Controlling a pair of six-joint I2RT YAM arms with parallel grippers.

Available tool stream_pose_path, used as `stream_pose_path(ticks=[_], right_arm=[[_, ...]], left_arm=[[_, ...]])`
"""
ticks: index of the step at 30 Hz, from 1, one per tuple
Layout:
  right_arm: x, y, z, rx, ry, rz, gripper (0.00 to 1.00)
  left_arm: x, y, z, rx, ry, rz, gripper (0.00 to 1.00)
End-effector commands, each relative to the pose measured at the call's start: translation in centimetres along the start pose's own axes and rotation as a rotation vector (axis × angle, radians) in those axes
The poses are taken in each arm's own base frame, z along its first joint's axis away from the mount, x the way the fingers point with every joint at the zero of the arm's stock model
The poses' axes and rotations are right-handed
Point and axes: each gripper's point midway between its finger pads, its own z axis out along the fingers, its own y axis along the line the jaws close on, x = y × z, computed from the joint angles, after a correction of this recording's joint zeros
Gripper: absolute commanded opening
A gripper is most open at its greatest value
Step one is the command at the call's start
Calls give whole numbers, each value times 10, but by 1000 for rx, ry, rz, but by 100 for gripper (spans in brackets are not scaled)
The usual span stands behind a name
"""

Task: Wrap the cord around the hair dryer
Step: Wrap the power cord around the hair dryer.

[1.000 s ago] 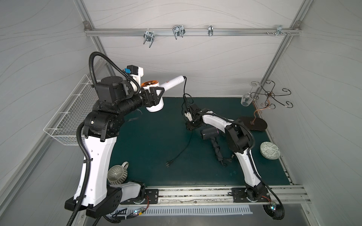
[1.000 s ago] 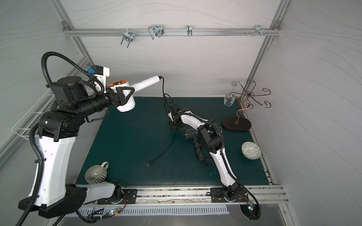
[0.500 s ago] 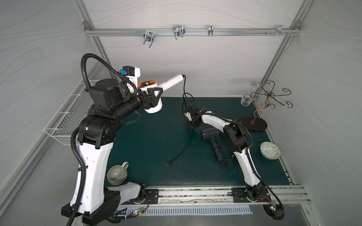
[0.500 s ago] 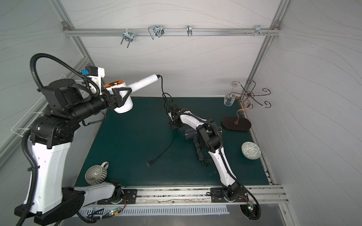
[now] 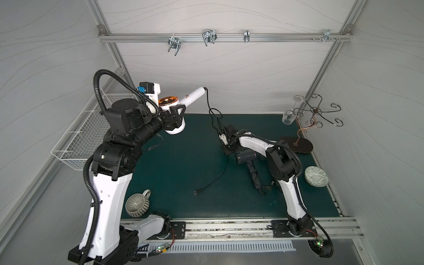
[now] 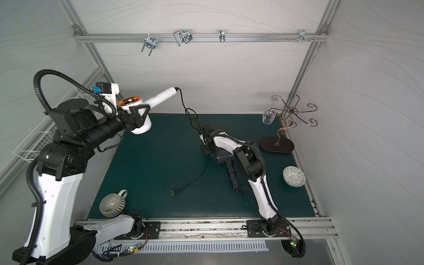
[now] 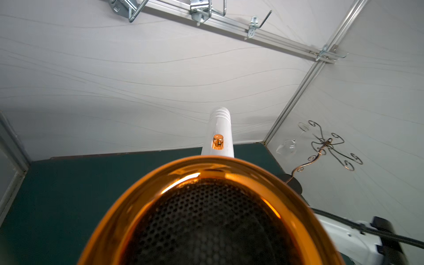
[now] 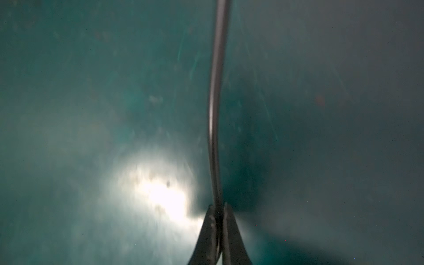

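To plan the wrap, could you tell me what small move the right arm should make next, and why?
Probably carry the right gripper, shut on the cord, up toward the handle of the white hair dryer held by the left gripper: no turn is wound yet.

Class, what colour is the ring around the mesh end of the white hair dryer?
The ring is shiny copper-orange; clearest in the left wrist view.

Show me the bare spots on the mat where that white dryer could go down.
Widest bare mat: left of the loose cord, behind the mug. A second strip lies in front of the plug, along the rail. Crowded: the right side, with the dark hair dryer, bowl and stand.
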Motion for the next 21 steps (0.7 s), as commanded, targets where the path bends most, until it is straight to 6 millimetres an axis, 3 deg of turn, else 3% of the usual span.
stream_pose_path(ticks=[1, 7, 12, 21], right_arm=[[-18, 11, -59, -15, -108, -38, 0], [-19, 27, -120, -59, -185, -101, 0], [-20, 35, -176, -46, -241, -164, 0], [-37, 51, -278, -2, -394, -347, 0]], left_arm=[[-26, 12, 5, -43, -117, 27, 0], [8, 39, 37, -63, -32, -38, 0], [31, 60, 52, -90, 21, -71, 0], [71, 75, 82, -39, 130, -137, 0]])
